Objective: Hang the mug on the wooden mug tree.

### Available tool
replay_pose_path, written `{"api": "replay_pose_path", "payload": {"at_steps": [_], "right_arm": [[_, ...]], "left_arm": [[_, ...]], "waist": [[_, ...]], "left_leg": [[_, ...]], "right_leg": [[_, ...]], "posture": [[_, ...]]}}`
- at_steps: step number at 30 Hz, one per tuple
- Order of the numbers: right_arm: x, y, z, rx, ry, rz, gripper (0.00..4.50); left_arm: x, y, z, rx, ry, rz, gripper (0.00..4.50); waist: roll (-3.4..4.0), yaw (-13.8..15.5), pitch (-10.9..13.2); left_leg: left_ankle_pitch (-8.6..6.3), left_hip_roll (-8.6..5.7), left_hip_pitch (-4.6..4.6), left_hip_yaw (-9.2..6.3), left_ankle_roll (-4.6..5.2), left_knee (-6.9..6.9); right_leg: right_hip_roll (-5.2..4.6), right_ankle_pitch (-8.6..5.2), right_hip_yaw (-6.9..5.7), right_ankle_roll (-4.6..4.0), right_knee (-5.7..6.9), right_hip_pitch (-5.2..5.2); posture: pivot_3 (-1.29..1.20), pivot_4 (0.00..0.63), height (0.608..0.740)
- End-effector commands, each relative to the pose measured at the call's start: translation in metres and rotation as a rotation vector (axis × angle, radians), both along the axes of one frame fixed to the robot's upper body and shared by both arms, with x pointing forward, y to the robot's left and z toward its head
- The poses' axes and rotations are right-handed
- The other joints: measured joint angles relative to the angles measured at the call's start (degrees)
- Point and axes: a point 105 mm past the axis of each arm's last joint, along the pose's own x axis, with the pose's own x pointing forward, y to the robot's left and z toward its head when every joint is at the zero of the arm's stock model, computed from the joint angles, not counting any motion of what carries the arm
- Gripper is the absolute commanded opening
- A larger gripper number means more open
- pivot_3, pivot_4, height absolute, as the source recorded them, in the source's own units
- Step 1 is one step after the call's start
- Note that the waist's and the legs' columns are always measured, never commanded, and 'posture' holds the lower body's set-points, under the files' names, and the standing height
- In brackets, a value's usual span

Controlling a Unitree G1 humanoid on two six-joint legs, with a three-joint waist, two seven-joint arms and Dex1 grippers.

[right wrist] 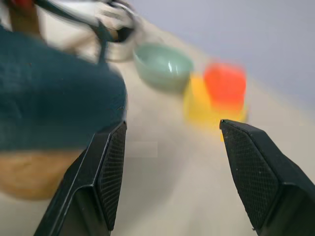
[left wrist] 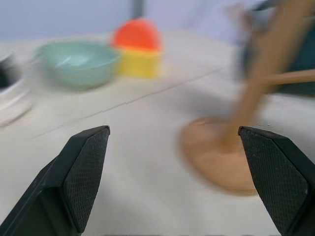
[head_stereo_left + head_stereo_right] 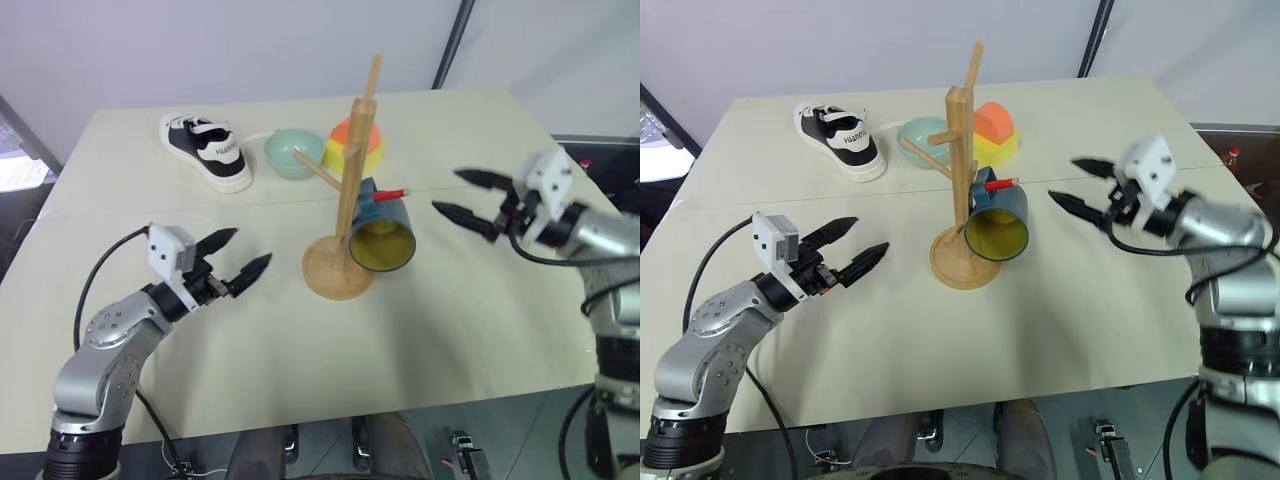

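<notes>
The wooden mug tree [image 3: 356, 160] stands mid-table on its round base [image 3: 330, 275]. The dark blue-grey mug [image 3: 384, 236] hangs against the post's right side from a low red-tipped peg [image 3: 394, 193], tilted so its yellow inside faces me. My right gripper [image 3: 448, 192] is open and level to the right of the mug, apart from it, with nothing between its fingers. In the right wrist view the mug [image 1: 54, 103] is close by. My left gripper [image 3: 250, 248] is open and empty to the left of the base, pointing toward it. The base [image 2: 216, 157] also appears in the left wrist view.
A pale teal bowl [image 3: 294, 152], a yellow and orange object [image 3: 356, 145] and a black-and-white shoe [image 3: 205, 150] sit behind the mug tree. The table's front edge [image 3: 330, 415] runs close to me, and bare tabletop lies in front of the base.
</notes>
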Motion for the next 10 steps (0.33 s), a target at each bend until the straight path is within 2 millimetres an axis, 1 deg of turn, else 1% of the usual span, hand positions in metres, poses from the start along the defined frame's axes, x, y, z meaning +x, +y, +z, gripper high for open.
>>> {"api": "replay_pose_path", "payload": {"at_steps": [1,3,5,8,10], "right_arm": [[0.002,-0.008,-0.021,0.125,0.005,-0.108,3.12],[0.003,-0.006,-0.038,0.163,0.020,-0.152,3.12],[0.005,-0.003,-0.048,0.190,0.028,-0.174,3.12],[0.007,0.003,-0.059,0.197,0.029,-0.186,3.12],[0.009,0.005,-0.062,0.195,0.029,-0.188,3.12]], "left_arm": [[0.002,0.032,-0.009,-0.015,-0.012,0.194,4.50],[0.000,0.045,-0.020,-0.034,0.005,0.267,4.50],[-0.003,0.053,-0.028,-0.047,0.023,0.318,4.50],[-0.007,0.059,-0.033,-0.054,0.034,0.351,4.50],[-0.008,0.061,-0.034,-0.057,0.036,0.356,4.50]], "waist": [[0.01,-0.2,0.0],[0.01,-0.3,0.0],[0.01,-0.4,0.0],[0.01,-0.3,0.0],[0.01,-0.3,0.0]], "left_leg": [[0.00,0.03,0.03,0.00,-0.01,0.02],[-0.04,0.03,0.03,0.04,-0.08,0.02],[-0.07,0.04,0.02,0.05,-0.12,0.02],[-0.08,0.04,0.00,0.05,-0.15,0.05],[-0.08,0.04,0.00,0.07,-0.16,0.05]], "right_leg": [[0.02,0.00,0.00,0.00,0.02,0.02],[0.02,0.01,0.00,-0.01,0.08,-0.03],[0.03,0.02,-0.01,-0.01,0.11,-0.07],[0.02,0.02,-0.02,-0.01,0.11,-0.08],[0.01,0.02,-0.02,-0.02,0.09,-0.07]], "posture": [[0.00,0.150,0.740],[0.00,0.150,0.740],[0.00,0.150,0.740],[0.00,0.150,0.740],[0.00,0.150,0.740]]}}
